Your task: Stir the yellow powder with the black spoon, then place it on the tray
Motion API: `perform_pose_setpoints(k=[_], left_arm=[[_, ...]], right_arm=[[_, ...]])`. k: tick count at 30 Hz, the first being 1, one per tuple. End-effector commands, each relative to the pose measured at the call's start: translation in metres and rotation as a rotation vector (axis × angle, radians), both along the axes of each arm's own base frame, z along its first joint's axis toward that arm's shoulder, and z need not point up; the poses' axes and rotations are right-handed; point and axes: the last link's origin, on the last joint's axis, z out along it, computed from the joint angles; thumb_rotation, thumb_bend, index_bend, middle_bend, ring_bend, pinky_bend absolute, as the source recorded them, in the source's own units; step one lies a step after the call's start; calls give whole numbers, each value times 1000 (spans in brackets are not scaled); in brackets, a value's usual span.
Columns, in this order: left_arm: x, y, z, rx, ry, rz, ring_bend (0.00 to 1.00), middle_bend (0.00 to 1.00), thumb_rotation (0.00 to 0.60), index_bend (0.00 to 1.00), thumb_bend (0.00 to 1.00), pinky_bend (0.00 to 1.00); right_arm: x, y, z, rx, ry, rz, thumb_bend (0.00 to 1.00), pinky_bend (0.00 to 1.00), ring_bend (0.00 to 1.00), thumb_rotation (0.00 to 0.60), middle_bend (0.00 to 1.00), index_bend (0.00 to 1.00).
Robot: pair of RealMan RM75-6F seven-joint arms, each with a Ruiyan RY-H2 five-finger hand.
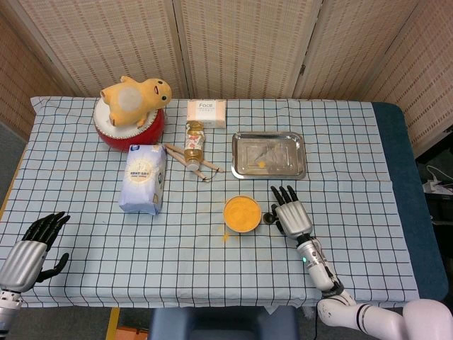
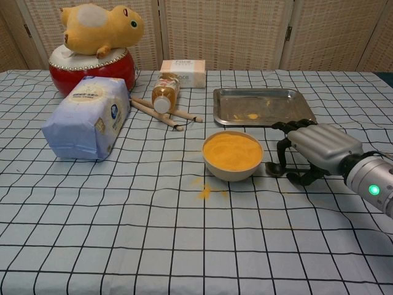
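- My right hand point(image 2: 313, 150) arches over the black spoon point(image 2: 273, 168), fingers apart, gripping nothing; the spoon lies flat on the table right of the bowl of yellow powder point(image 2: 233, 153), toward the near edge from the tray point(image 2: 264, 106).
- Risk, as I judge it: fingertips skid the thin handle, or nudge the bowl and spill powder.
- Left hand point(image 1: 32, 251), near-left corner, is open.
- Legible: "Face" on the white box point(image 1: 207, 112); bag point(image 1: 144, 177) print too small to read.

Right hand point(image 2: 314, 149) over black spoon point(image 2: 273, 168) — beside bowl point(image 2: 233, 155).
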Motion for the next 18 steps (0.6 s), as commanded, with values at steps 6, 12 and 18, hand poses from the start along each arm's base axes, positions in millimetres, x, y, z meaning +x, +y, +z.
perform_pose_setpoints(k=[6,12,18], left_arm=[[0,1,0,-2,1,0,0,0,600,0,427,84],[0,1,0,-3,3,-2,0,0,600,0,427,84],[0,0,-1,-5,3,-3,0,0,600,0,427,84]], right_arm=[[-1,0,-2,2,4,-1,317,0,0,600,0,545],[-2,-1,2,-11,4,-2,321,0,0,600,0,580],[-1,0,13,-39,-4,11,321,0,0,600,0,597]])
